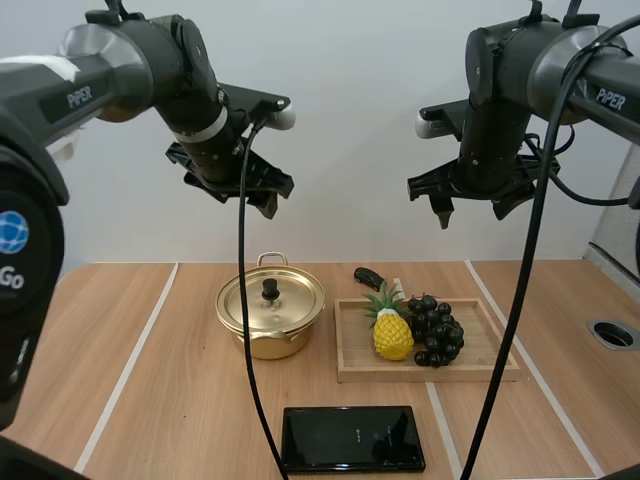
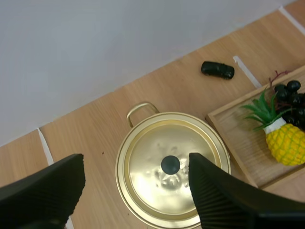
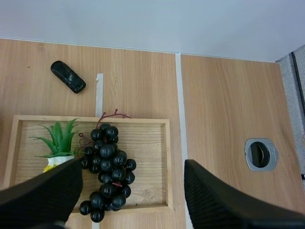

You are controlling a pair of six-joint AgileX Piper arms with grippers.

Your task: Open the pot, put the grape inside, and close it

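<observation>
In the high view, the left claw (image 1: 240, 190) is held high above the surface (image 1: 160, 400), over the golden pot (image 1: 270, 330), with its fingers spread apart and nothing between them. The right claw (image 1: 472, 205) is held equally high over the wooden tray (image 1: 355, 368), its fingers likewise apart and empty. The pot is covered by its lid (image 1: 288, 305), which is topped by a black knob (image 1: 270, 290). The tray is set at the pot's 3 o'clock, just beside it. A pineapple (image 1: 393, 335) lies on the tray, and the grapes (image 1: 435, 328) lie at its 3 o'clock, touching it. A small black toy car (image 1: 368, 278) is seen at the tray's 12 o'clock, and a black phone (image 1: 352, 438) lies flat at its 6 o'clock. A round cable port (image 1: 612, 333) is sunk into the surface at the tray's 3 o'clock, well apart from it. In the left wrist view, the ribbed fingers (image 2: 43, 191) are seen wide apart on either side of the lidded pot far below. In the right wrist view, the fingers (image 3: 224, 200) are parted above the tray, with the grapes resting on it beside the pineapple.
</observation>
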